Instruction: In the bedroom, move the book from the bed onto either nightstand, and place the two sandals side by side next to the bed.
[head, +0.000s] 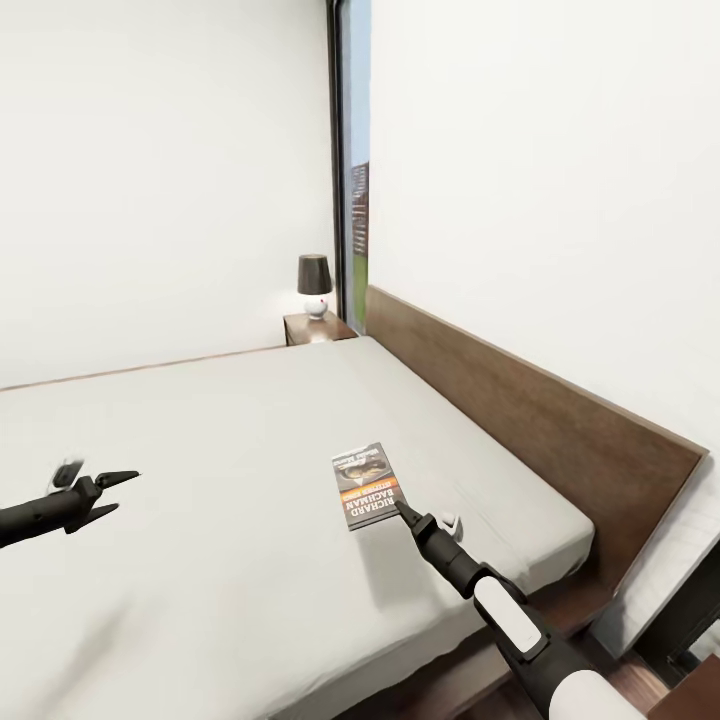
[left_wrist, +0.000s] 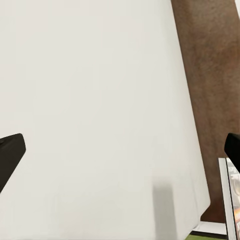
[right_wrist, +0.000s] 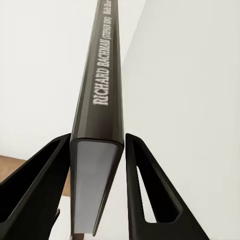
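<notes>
The book (head: 365, 485), dark grey with an orange band and "RICHARD BACHMAN" lettering, is held in my right gripper above the light-grey mattress of the bed (head: 230, 480), near the headboard side. My right gripper (head: 401, 507) is at the book's near corner. In the right wrist view the two black fingers (right_wrist: 47, 175) stand tight on either side of the book (right_wrist: 100, 90), which is seen edge-on. My left gripper (head: 108, 492) hovers open over the mattress at the left, holding nothing. A nightstand (head: 318, 328) stands at the bed's far corner. The sandals are out of view.
A dark-shaded lamp (head: 314, 284) stands on the nightstand beside a tall black-framed window (head: 355, 200). The brown headboard (head: 530, 420) runs along the bed's right side against the white wall. The left wrist view looks over bare mattress (left_wrist: 95, 115), with the book's edge (left_wrist: 231, 200) showing.
</notes>
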